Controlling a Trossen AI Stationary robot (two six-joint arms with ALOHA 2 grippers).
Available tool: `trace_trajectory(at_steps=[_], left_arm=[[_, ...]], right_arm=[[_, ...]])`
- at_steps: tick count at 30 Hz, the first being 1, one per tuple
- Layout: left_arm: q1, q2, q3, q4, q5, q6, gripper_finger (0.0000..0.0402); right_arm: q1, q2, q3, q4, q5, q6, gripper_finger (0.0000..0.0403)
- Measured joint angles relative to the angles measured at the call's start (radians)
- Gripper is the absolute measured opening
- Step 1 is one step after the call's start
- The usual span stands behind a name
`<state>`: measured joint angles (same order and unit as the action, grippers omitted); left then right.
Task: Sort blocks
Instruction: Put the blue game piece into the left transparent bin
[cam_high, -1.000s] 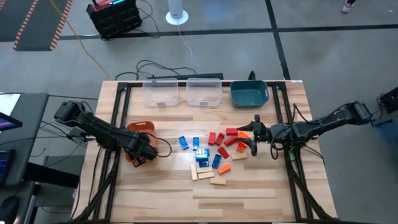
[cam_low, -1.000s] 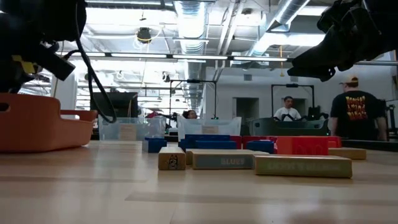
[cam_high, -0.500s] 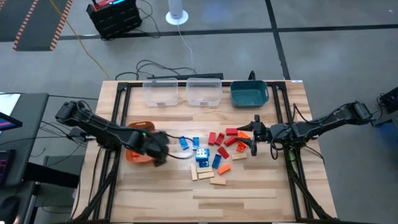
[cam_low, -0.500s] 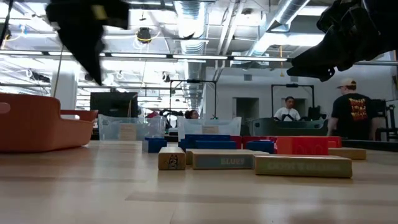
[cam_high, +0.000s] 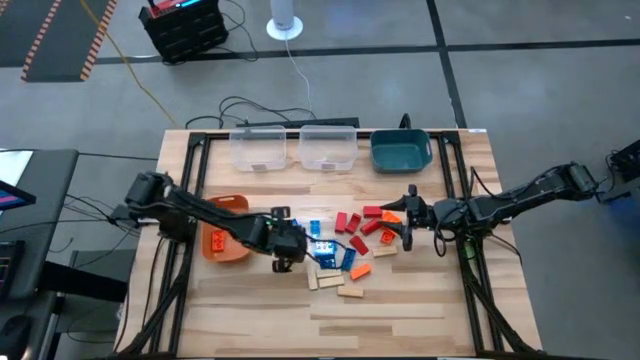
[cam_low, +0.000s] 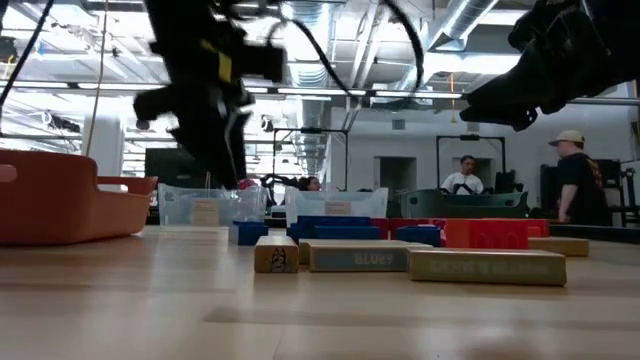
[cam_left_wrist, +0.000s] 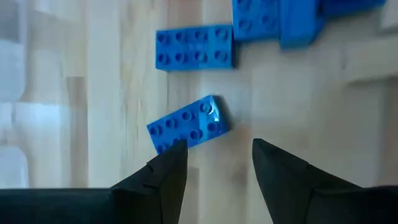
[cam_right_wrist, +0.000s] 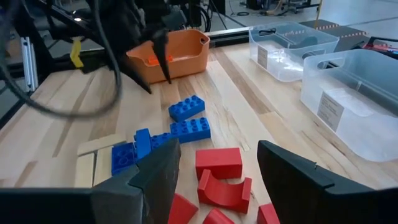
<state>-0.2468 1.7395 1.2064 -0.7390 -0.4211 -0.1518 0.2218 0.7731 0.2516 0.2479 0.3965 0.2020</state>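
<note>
Left tool (cam_high: 285, 262) low at table centre, fingers parted, right tool (cam_high: 408, 222) parted, hovering at right

Grey concrete floor (cam_high: 520, 100) all around my wooden table (cam_high: 420, 320), dark seams crossing it. Up past the far edge there's a black crate (cam_high: 183, 28) and a white round stand (cam_high: 285, 22), its cable trailing toward me. Striped hazard tape (cam_high: 62, 35) sits off in the corner. Level across, I see ceiling ducts (cam_low: 305, 30), strip lights, and two people (cam_low: 578, 180) standing back there.
</note>
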Motion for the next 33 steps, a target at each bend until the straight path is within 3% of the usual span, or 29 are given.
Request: trace_trajectory(at_steps=[6,11,16,22,27,33], left_arm=[[0.086,0.079,0.055,-0.082,0.022,0.230,0.0178],[0.112,0.079,0.065,-0.080,0.029,0.412,0.0213],[0.144,0.093,0.066,-0.079,0.103,0.534,0.0248],[0.160,0.147,0.092,-0.080,0.130,0.662,0.0248],[0.162,0.198,0.107,-0.084,0.141,0.727,0.0243],[0.170,0.224,0.111,-0.104,0.162,0.696,0.0231]], right_arm=[[0.000,0.000,0.000,-0.007,0.000,0.000,0.0249],[0.000,0.000,0.000,-0.007,0.000,0.000,0.0249],[-0.002,0.000,0.000,-0.006,0.000,-0.001,0.0249],[-0.016,0.000,0.000,-0.006,0.000,0.000,0.0249],[-0.016,0.000,0.000,-0.008,0.000,0.000,0.0249],[-0.014,0.000,0.000,-0.008,0.000,0.006,0.0249]])
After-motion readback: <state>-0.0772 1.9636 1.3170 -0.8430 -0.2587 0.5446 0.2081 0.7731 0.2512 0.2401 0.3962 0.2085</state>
